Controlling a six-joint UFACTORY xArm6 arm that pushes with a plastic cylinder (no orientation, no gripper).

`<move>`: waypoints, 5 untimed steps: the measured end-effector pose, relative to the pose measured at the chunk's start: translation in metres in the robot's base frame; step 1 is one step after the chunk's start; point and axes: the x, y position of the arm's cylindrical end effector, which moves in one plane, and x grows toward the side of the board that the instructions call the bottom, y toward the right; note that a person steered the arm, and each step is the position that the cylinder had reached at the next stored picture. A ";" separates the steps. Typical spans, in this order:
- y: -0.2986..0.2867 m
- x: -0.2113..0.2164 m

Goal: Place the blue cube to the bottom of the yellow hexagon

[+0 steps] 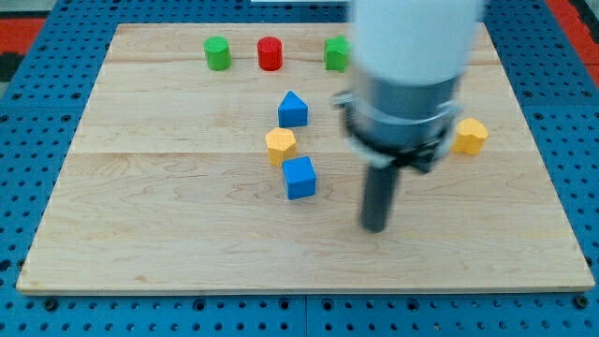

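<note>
The wooden board lies on a blue pegboard. The arm's rod holds nothing; my tip rests on bare wood, apart from the blue cube, to the view's right of it. The cube already sits just below the yellow hexagon — slightly right of it. Placement looks nearly finished; a small leftward nudge may remain.

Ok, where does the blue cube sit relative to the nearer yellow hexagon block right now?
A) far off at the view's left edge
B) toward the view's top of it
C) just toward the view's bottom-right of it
C: the blue cube lies just below and slightly right of the yellow hexagon block, with my tip off to the view's right.
</note>
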 end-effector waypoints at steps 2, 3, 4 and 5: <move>-0.051 -0.050; -0.083 -0.053; -0.096 -0.053; -0.070 -0.061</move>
